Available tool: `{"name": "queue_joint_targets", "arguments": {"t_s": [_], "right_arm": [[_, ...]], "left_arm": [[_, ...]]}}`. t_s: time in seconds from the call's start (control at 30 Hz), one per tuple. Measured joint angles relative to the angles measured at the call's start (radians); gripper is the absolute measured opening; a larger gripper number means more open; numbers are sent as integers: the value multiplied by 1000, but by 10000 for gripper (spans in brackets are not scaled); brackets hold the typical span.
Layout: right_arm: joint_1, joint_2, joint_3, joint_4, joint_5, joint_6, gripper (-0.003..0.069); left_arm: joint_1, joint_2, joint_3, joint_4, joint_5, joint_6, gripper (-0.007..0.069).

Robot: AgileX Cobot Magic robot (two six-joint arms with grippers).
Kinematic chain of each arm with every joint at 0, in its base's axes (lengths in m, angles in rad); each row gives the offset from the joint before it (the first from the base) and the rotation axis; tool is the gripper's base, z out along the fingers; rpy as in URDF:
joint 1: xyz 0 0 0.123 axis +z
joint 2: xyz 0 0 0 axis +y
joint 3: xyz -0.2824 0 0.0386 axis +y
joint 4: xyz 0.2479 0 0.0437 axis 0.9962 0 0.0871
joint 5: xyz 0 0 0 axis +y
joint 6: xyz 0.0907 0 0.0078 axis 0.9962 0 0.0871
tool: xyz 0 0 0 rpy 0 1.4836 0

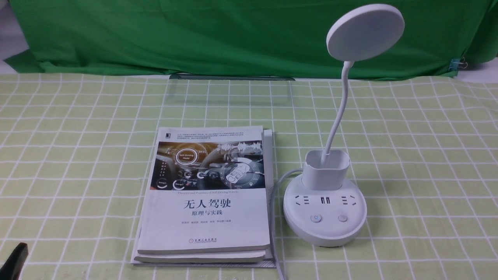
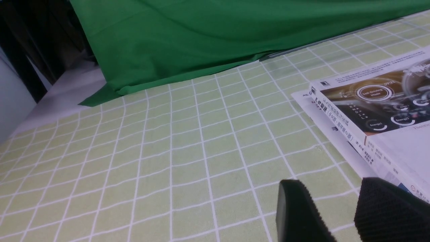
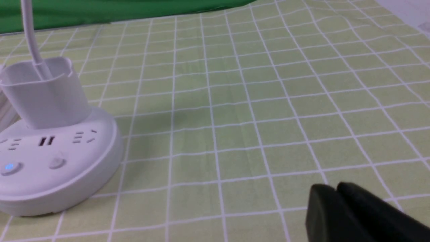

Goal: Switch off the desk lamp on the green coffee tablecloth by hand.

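Observation:
The white desk lamp [image 1: 325, 212] stands on the green coffee tablecloth [image 1: 428, 155] at the right of centre, its disc head [image 1: 365, 32] raised on the bendy neck. Two buttons sit on the base front; the left one [image 1: 316, 218] glows blue. The base also shows in the right wrist view [image 3: 50, 174]. My right gripper [image 3: 336, 193] is slightly open and empty, low over the cloth [image 3: 252, 117], well apart from the base. It is out of the front view. My left gripper [image 2: 332, 201] is open and empty beside the books; only its black tip [image 1: 13, 262] shows in the front view.
A stack of books [image 1: 206, 194] lies just left of the lamp, with the lamp's white cable [image 1: 278, 186] running between them. The books also show in the left wrist view [image 2: 386, 111]. A plain dark green backdrop cloth [image 1: 233, 35] hangs along the far edge.

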Motion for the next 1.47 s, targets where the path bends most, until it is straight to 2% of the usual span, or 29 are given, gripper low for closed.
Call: {"name": "queue_joint_targets", "arguments": {"t_s": [1.47], "right_arm": [[0,0,0,0,1,0,197]], "left_arm": [[0,0,0,0,-1,0,243]]}}
